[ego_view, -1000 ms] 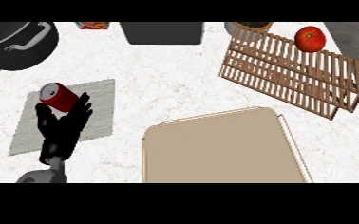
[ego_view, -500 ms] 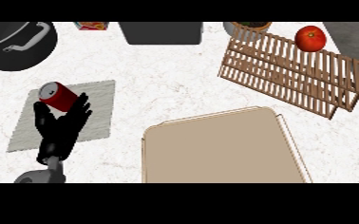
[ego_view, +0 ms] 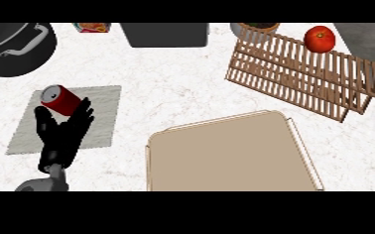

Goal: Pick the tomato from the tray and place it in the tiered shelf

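**Count of things on the counter**

One red round tomato (ego_view: pixel 319 38). One slatted wooden tiered shelf (ego_view: pixel 300 77). One flat tan tray (ego_view: pixel 230 153). One red cylindrical can (ego_view: pixel 61 99). One grey rectangular mat (ego_view: pixel 99 124). One dark round pot with a pale handle (ego_view: pixel 22 47). One dark grey rectangular bin (ego_view: pixel 164 33). One black hand (ego_view: pixel 64 135) in view.

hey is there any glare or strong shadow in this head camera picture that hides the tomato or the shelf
Head view: lighting is even and flat, with no glare on the white counter. The tomato shows one small highlight and stays clear on the wooden tiered shelf, whose slats read distinctly. The tray casts little shadow. The black left hand is dark, so its fingers are hard to separate.
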